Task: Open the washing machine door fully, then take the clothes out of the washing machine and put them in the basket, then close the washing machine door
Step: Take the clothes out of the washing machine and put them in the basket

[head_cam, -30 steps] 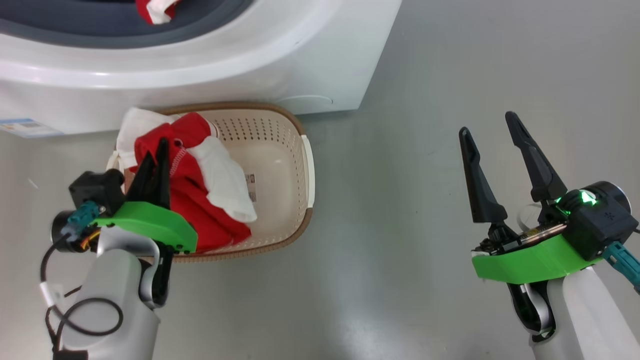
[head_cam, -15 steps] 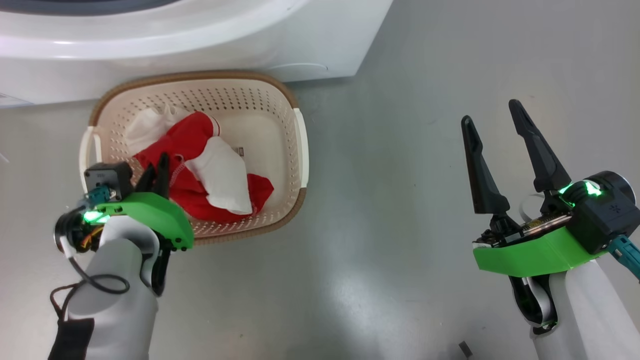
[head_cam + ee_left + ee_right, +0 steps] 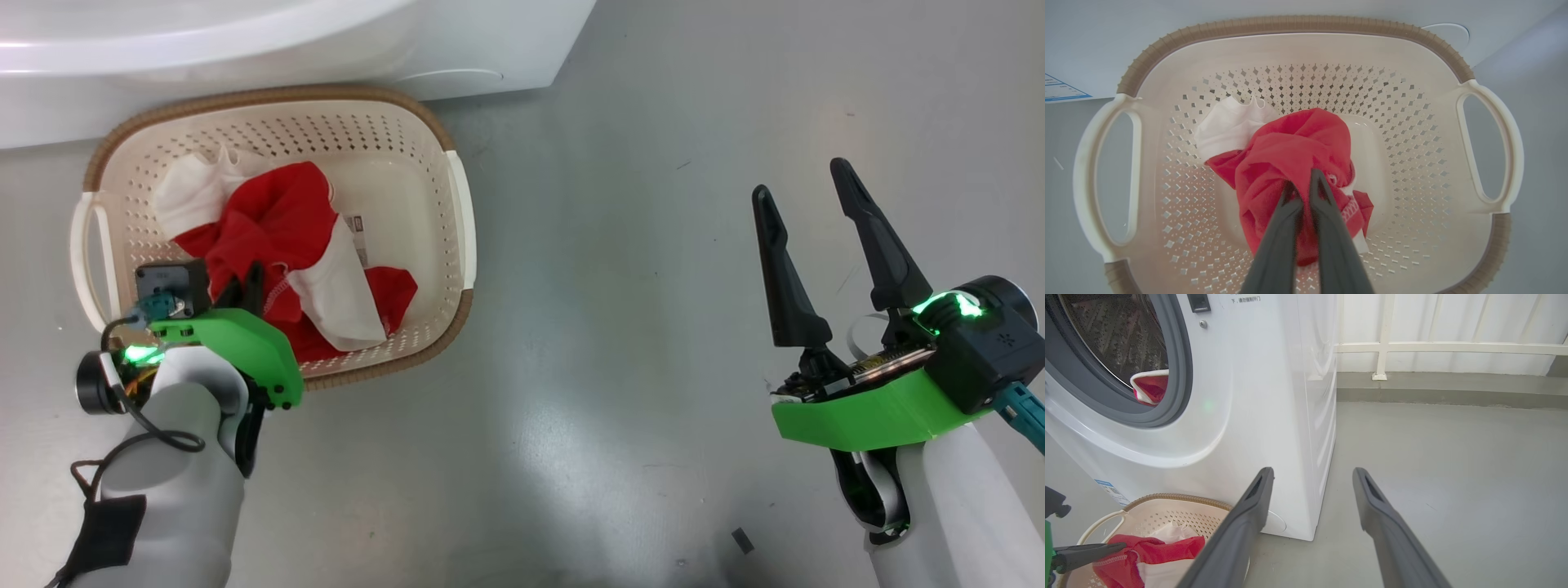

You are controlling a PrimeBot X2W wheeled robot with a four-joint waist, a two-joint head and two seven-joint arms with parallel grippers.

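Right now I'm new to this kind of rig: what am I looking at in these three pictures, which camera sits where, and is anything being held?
This is a wheeled robot with two arms, each ending in a gripper with two long dark fingers. The wide picture looks down from its head: the left gripper is at lower left and the right gripper at lower right, over a grey floor. The other two pictures come from wrist cameras looking along each gripper's fingers. In front of the white washing machine stands a cream basket holding red and white clothes. The left gripper is shut on the clothes, over the basket. The right gripper is open and holds nothing. Its wrist view shows another red garment at the drum's mouth.
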